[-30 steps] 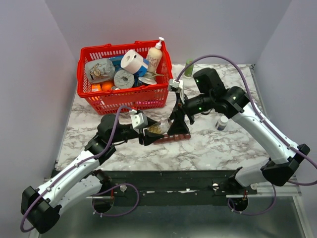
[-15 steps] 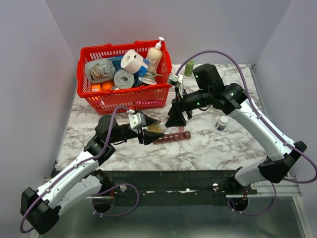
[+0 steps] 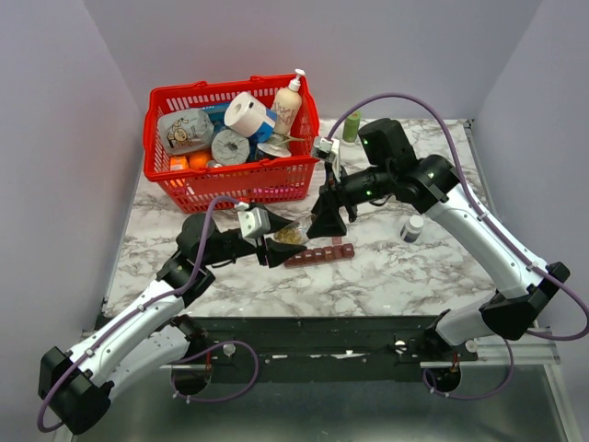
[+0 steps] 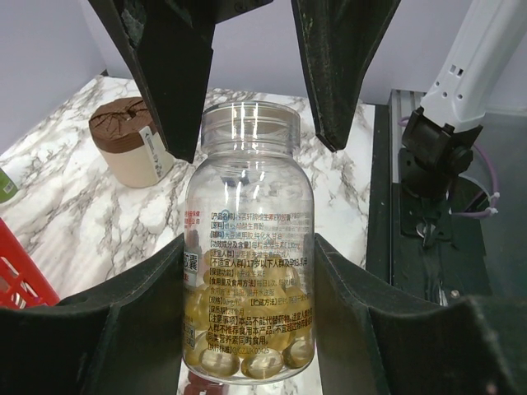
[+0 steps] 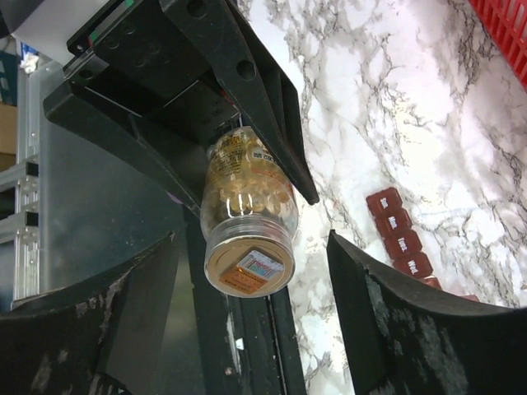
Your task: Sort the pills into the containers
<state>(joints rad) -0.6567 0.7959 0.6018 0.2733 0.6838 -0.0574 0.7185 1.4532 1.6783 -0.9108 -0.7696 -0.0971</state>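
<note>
My left gripper (image 3: 276, 243) is shut on a small clear bottle (image 3: 291, 234) and holds it tilted above the table. Yellowish pills (image 4: 247, 350) lie in the bottle's bottom. In the left wrist view the bottle (image 4: 247, 247) sits between my left gripper's (image 4: 249, 271) fingers. My right gripper (image 3: 328, 221) is open. In the right wrist view my right gripper (image 5: 251, 243) has its fingers on either side of the bottle's neck end (image 5: 249, 267), not touching it. The maroon compartment strip (image 3: 320, 254) lies on the table below, one lid open, and also shows in the right wrist view (image 5: 402, 234).
A red basket (image 3: 235, 184) full of goods stands at the back left. A dark white-capped bottle (image 3: 411, 227) stands to the right of the strip. A green cap (image 3: 351, 126) stands at the back. A brown-topped bottle (image 4: 125, 152) shows past the held bottle.
My right gripper shifted slightly beside the held bottle's neck end. My left gripper stayed nearly still with the bottle.
</note>
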